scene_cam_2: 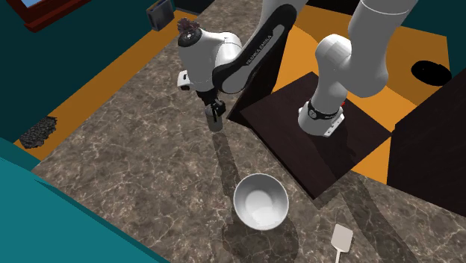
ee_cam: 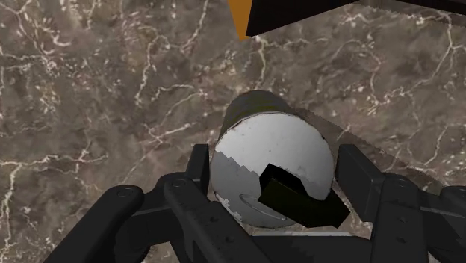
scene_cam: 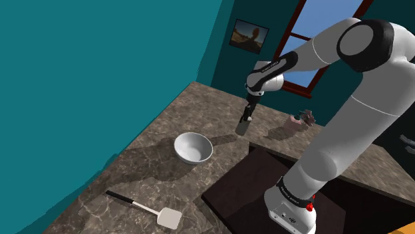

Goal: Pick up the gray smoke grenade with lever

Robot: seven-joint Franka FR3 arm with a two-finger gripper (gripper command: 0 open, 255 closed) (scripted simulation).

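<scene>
The smoke grenade (ee_cam: 270, 161) is a grey cylinder with a dark olive body and a black lever across its top. My black gripper (ee_cam: 272, 179) is open around it, one finger at each side. In the shoulder view the gripper (scene_cam: 247, 118) hangs above the brown marble counter (scene_cam: 159, 119), and the grenade (scene_cam: 244, 125) stands below the fingers, on the surface. From the second exterior view the grenade (scene_cam_2: 216, 119) stands under the gripper (scene_cam_2: 215, 109), on the counter (scene_cam_2: 134, 164) near the dark stand.
A white bowl (scene_cam: 193, 147) sits on the counter toward the shoulder view's left of the gripper, and a spatula (scene_cam: 143, 207) lies further forward. A small pinkish object (scene_cam: 299, 121) stands near the window. The dark stand (scene_cam: 246, 189) borders the counter. A teal wall (scene_cam: 86, 66) runs along the shoulder view's left.
</scene>
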